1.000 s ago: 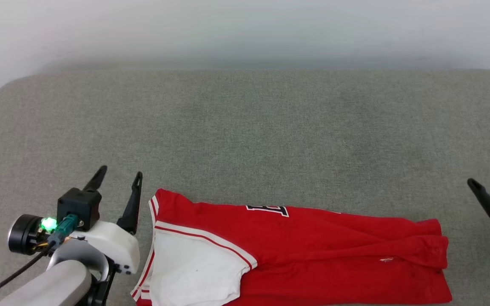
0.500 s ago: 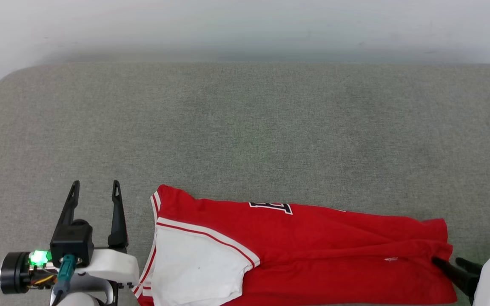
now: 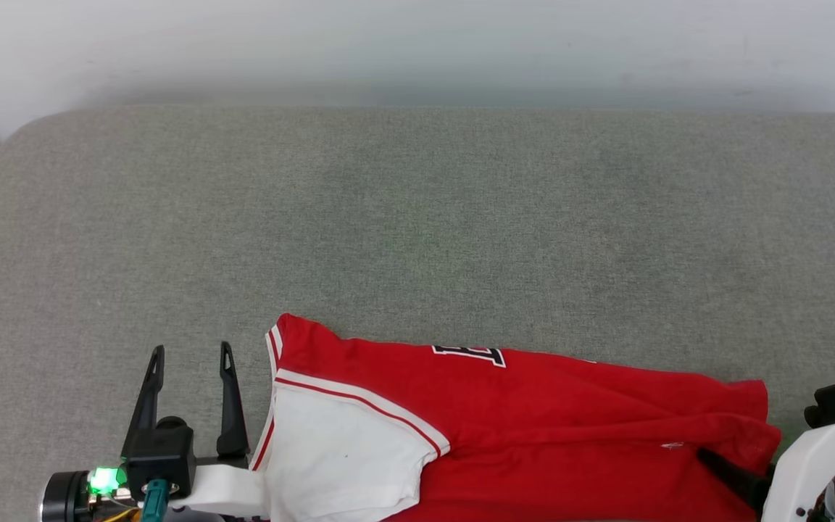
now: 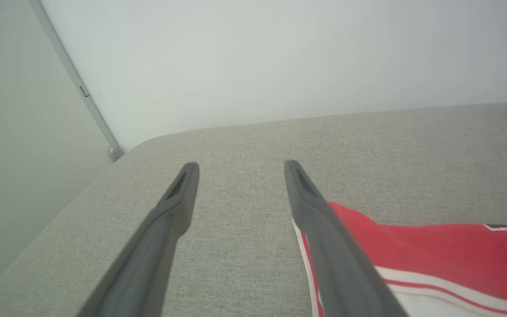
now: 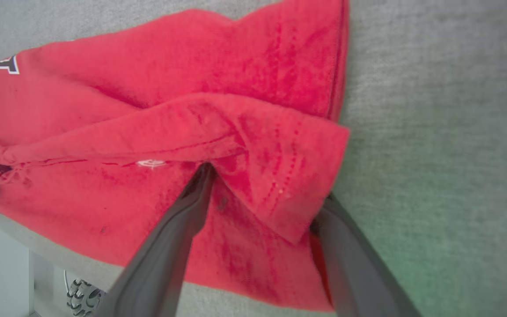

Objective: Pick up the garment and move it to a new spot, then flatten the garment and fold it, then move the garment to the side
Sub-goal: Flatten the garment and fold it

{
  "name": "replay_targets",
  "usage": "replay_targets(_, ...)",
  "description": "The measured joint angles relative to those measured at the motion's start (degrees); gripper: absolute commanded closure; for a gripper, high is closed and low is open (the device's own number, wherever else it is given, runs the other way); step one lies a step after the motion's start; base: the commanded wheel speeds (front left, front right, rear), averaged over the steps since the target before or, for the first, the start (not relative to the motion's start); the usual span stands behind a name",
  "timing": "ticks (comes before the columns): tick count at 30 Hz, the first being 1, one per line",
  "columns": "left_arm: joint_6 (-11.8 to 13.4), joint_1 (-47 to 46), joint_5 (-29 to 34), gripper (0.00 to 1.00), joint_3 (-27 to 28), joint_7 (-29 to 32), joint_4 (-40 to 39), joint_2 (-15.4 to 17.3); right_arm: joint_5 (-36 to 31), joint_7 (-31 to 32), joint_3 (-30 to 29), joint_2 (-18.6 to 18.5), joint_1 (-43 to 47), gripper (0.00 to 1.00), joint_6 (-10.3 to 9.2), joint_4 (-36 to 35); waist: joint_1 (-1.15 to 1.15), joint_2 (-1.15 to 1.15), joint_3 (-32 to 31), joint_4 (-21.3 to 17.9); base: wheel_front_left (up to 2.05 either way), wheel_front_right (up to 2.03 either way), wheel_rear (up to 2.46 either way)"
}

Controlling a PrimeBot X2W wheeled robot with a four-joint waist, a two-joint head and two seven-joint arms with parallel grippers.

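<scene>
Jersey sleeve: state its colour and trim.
White sleeve with red-and-white striped trim, clearest in the head view.

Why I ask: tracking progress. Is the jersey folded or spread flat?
Folded lengthwise: the red jersey lies as a narrow strip on the cushion, white sleeve on top, lettering cut off at its far edge.

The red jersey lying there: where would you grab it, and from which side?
Probably the loose folded flap at the right-hand hem end of the garment, coming in from the right: it lifts off the layer below on the cushion, so the open right gripper can straddle its edge.
</scene>
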Motion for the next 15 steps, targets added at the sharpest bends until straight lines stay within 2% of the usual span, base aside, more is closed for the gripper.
replay_targets(1, -0.45, 0.34, 0.56, 0.00, 0.54, -0.01, 0.00, -0.65, -0.08, -0.08, 0.35, -0.03, -0.34, 0.77, 0.00, 0.33, 0.00, 0.00, -0.13, 0.05, 0.00, 0.00, 0.00)
replay_targets(2, -0.73, 0.70, 1.14, 0.00, 1.21, -0.01, -0.02, -1.23, -0.10, -0.11, 0.62, -0.08, -0.64, 1.00, 0.00, 0.59, 0.00, 0.00, -0.30, 0.09, 0.00, 0.00, 0.00)
replay_targets(9, -2.92, 3.30, 4.94, 0.00, 4.30, -0.01, -0.18, -4.33, 0.58, -0.78, 1.38, -1.48, -1.56, 1.00, 0.15, 1.59, 0.01, 0.00, -2.09, 0.07, 0.00, 0.00, 0.00)
replay_targets(15, -4.85, 4.83, 7.20, 0.00, 6.39, -0.01, -0.52, -6.15, 0.96, -1.25, -1.14, -6.86, -1.73, 1.00, 0.15, 2.42, 0.01, 0.00, -3.72, -0.09, 0.00, 0.00, 0.00)
